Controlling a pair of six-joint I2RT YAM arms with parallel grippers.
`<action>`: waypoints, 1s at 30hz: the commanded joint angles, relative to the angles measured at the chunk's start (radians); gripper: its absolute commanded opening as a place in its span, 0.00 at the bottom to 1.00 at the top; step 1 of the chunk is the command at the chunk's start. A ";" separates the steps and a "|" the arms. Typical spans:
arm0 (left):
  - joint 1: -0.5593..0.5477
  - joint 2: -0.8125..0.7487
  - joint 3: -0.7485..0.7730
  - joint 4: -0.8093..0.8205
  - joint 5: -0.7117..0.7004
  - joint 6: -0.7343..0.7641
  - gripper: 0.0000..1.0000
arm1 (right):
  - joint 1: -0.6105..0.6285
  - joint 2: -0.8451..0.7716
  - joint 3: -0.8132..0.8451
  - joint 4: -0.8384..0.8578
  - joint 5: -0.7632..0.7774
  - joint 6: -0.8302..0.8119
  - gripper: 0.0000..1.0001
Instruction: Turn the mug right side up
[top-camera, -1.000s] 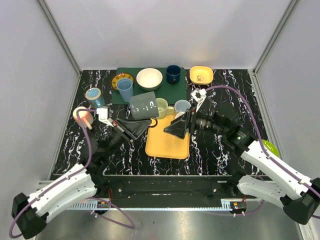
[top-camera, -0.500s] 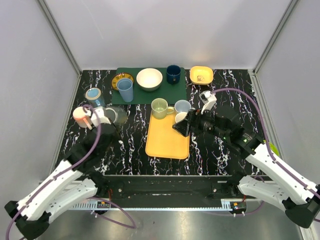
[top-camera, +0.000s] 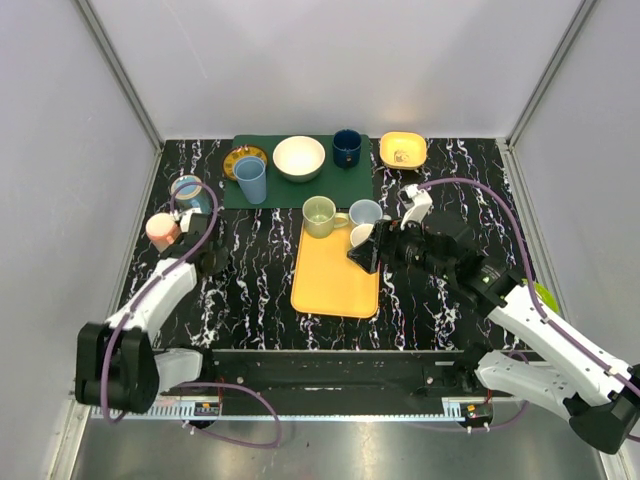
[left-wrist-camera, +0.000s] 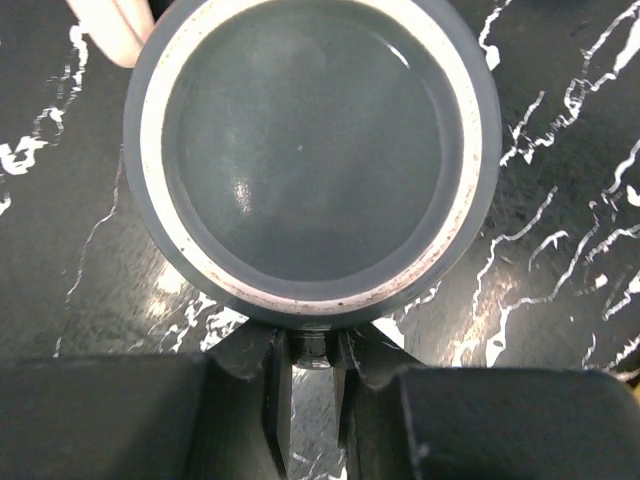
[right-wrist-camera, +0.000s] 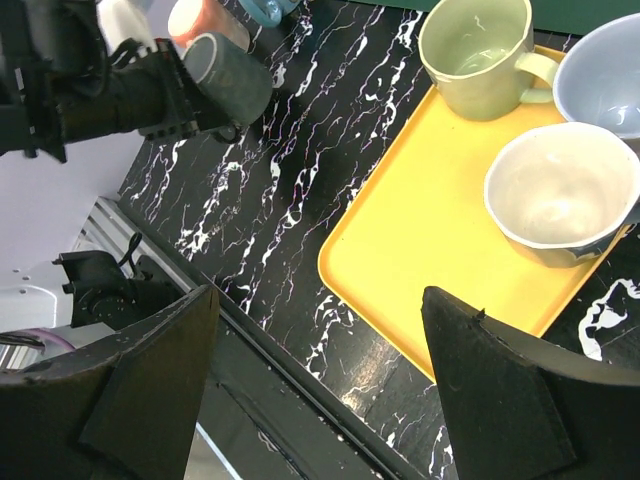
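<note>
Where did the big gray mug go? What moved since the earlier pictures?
The left gripper, shut on the gray mug, carried it left, from near the far end of the yellow tray to the table's left side, close to the pink cup. The right gripper pulled back slightly and is open. The tray, the pink cup and everything on the green mat stayed put.

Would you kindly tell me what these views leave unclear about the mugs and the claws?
Top external: grey mug lost beneath left claw.
Left wrist: mug's round end fills the frame; handle unseen.
Right wrist: pale blue mug cut by right edge.
Top external: green object mostly hidden by right arm.
</note>
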 joint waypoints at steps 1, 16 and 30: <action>0.055 0.091 0.075 0.182 0.068 0.013 0.00 | 0.004 0.006 0.009 0.017 0.023 0.006 0.88; 0.139 0.309 0.143 0.218 0.140 -0.008 0.23 | 0.004 0.011 0.007 -0.007 0.048 -0.021 0.89; 0.100 -0.149 -0.027 0.126 0.250 -0.077 0.75 | 0.003 0.064 0.037 -0.119 0.469 -0.118 0.89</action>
